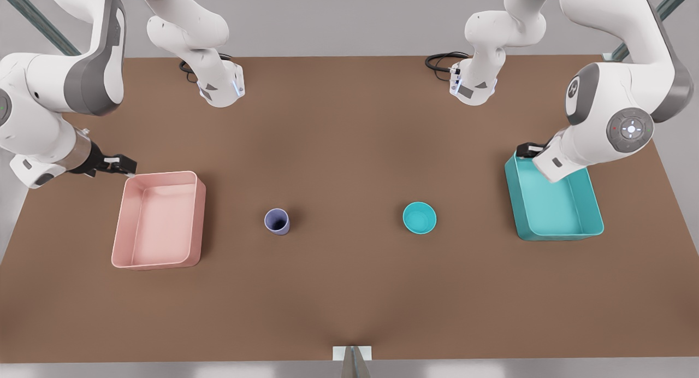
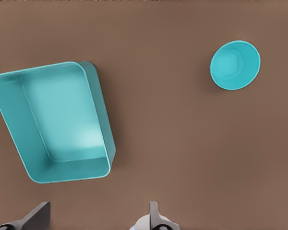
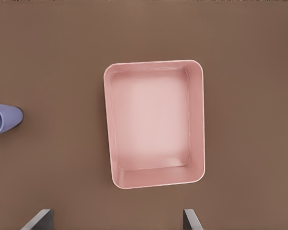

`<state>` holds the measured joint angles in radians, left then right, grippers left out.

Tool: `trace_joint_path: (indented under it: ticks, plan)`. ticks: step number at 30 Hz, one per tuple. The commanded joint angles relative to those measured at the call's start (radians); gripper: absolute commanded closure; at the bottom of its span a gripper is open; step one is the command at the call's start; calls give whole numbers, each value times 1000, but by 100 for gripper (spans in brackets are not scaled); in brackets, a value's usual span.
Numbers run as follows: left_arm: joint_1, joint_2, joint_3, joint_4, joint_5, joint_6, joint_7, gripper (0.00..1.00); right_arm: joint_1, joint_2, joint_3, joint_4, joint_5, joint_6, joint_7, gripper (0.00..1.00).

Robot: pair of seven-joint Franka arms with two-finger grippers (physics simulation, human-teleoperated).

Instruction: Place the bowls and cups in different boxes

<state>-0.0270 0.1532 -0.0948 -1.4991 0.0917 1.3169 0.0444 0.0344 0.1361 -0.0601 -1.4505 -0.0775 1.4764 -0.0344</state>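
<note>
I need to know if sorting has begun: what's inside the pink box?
Nothing: the pink box shows only its bare floor, fully visible. The cup stands on the table beside it.

No readable text, brand, number or label is found on anything shown. A round control pad (image 1: pixel 629 129) with small white marks and a red dot is seen on the arm at the front view's right, and small dark patches are seen on both arm bases, possibly stickers; nothing on them can be read.
</note>
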Motion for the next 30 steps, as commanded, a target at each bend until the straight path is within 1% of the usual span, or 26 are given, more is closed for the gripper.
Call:
trace_joint_path:
  ticks: [1, 2, 3, 4, 5, 6, 7, 8, 9, 10, 13, 15, 16, 17, 18, 21, 23, 25, 26, 27, 30]
  plan:
    - [1, 0, 0, 0, 0, 22, 68, 0, 1, 0, -1, -1, -4, 30, -12, 0]
    - [-1, 0, 0, 0, 0, 22, 64, 0, 8, 11, 2, 1, -2, 30, 4, 0]
    - [-27, 38, 0, 3, -15, 30, 55, 0, 21, 34, 5, 4, 7, 33, 5, 0]
    - [-80, 163, 0, 39, -65, 139, -21, 0, 64, 100, 5, 24, 19, 67, 4, 0]
    - [-87, 241, 0, 51, -108, 238, -44, 0, 90, 154, 6, 48, 27, 76, 4, 0]
    - [-87, 353, -2, 53, -145, 415, -84, 0, 101, 218, 6, 61, 77, 113, 4, 0]
    - [-109, 462, -5, 75, -184, 554, -147, 0, 131, 256, 6, 59, 82, 159, 7, 0]
    - [-120, 537, -6, 95, -188, 619, -219, 0, 177, 289, 6, 55, 79, 202, 13, 0]
    - [-120, 586, -17, 103, -249, 691, -224, 0, 199, 315, 6, 52, 77, 239, 44, 0]
    - [-117, 591, -17, 99, -328, 726, -224, 0, 226, 341, 6, 47, 80, 288, 90, 0]
    - [-102, 575, -17, 74, -389, 729, -215, 0, 275, 399, 8, 42, 90, 410, 248, 0]
    - [-100, 566, -42, 42, -380, 711, -170, 0, 323, 424, 8, 42, 90, 469, 350, 0]
    - [-100, 562, -43, 17, -359, 668, -117, 0, 325, 438, 9, 42, 91, 495, 401, 0]
    - [-99, 560, -45, -16, -311, 667, -100, 0, 325, 445, 9, 42, 113, 512, 430, 0]
    - [-100, 562, -46, -46, -302, 667, -86, 0, 325, 448, 9, 42, 166, 513, 432, 0]
    - [-100, 569, -45, -64, -305, 627, -74, 0, 335, 447, 9, -2, 165, 536, 430, 0]
    - [-100, 582, -48, -64, -377, 636, -75, 0, 346, 441, 9, -36, 165, 544, 430, 0]
    - [-100, 589, -48, -62, -452, 659, -74, 0, 364, 425, 9, -105, 165, 594, 430, 0]
    - [-100, 589, -48, -62, -458, 660, -75, 3, 384, 409, 9, -149, 166, 633, 430, 0]
    - [-100, 589, -48, -62, -458, 666, -75, 10, 398, 384, 8, -217, 166, 699, 430, 0]
    - [-99, 606, -49, -61, -455, 709, -57, 15, 415, 372, 9, -277, 166, 754, 430, 0]
